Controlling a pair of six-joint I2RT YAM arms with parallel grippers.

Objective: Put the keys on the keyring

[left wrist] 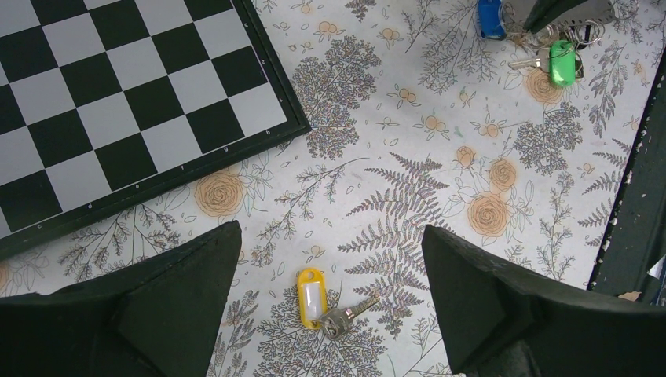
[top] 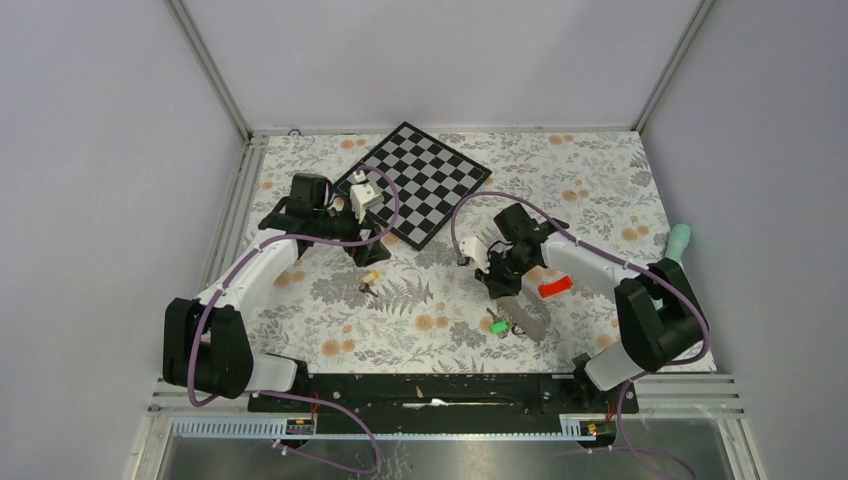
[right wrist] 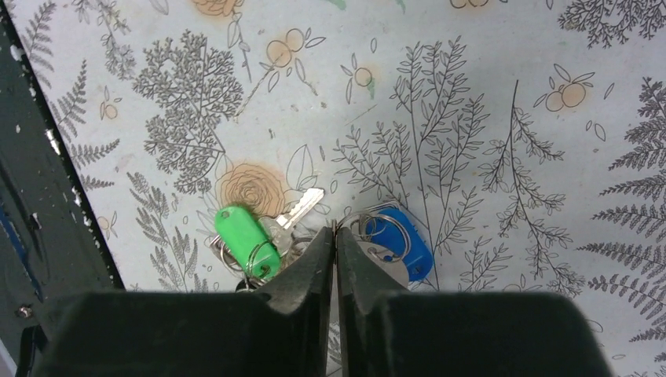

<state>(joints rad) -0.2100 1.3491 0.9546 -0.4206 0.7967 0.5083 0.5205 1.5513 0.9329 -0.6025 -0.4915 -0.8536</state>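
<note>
A yellow-tagged key (left wrist: 312, 297) lies flat on the floral cloth. My left gripper (left wrist: 330, 232) hovers over it, open wide, with one finger on each side and nothing held. In the top view that key (top: 370, 278) sits just below the left gripper (top: 368, 252). My right gripper (right wrist: 335, 229) is shut, with a thin metal edge of the grey keyring (right wrist: 377, 259) pinched between its tips. The green-tagged key (right wrist: 245, 239) lies to its left and the blue tag (right wrist: 408, 243) to its right, both on wire rings. The top view shows the keyring (top: 530, 320) under the right gripper (top: 497, 290).
A black-and-white checkerboard (top: 420, 180) lies at the back centre, close behind the left arm. A teal object (top: 680, 240) stands at the right edge. A black rail (top: 430, 390) runs along the near edge, beside the green tag.
</note>
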